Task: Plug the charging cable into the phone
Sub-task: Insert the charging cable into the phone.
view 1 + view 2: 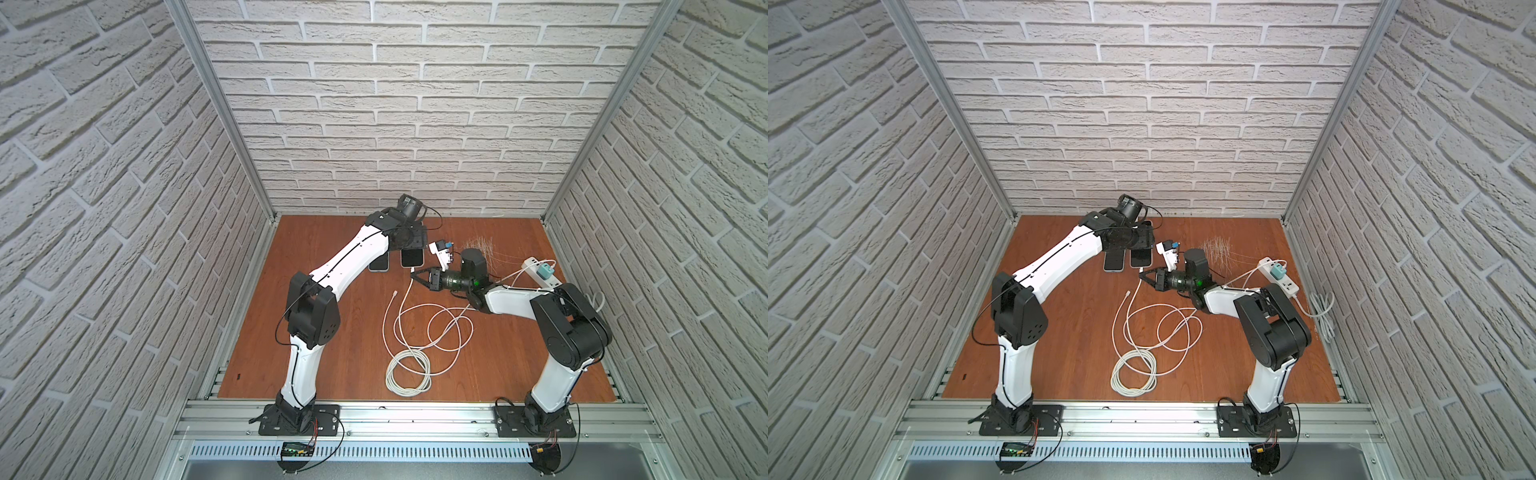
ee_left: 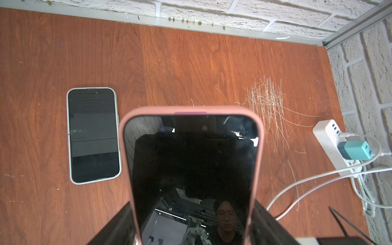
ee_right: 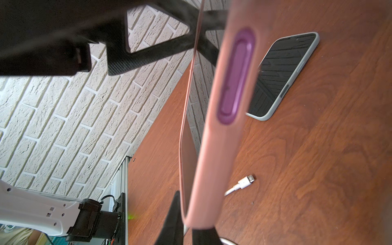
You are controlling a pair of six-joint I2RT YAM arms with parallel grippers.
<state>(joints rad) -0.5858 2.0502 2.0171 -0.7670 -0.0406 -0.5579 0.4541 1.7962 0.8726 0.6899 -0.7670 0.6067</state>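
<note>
My left gripper [image 2: 192,222] is shut across the width of the phone [image 2: 191,161], which has a pink case and a dark screen and is raised off the table. In both top views the phone [image 1: 412,258] [image 1: 1140,258] pokes out below the left wrist. The right gripper [image 3: 186,231] is shut on the white charging cable [image 3: 185,230], and its tips [image 1: 415,275] sit at the phone's near end [image 3: 201,220]. The plug and the port are hidden there. A second loose plug [image 3: 247,181] lies on the table.
A second phone in a pale green case [image 2: 93,135] [image 1: 379,264] lies flat beside the held one. A white power strip [image 2: 333,144] with a teal charger [image 2: 356,150] sits at the right wall. Cable loops and a coil [image 1: 409,370] cover the table's middle.
</note>
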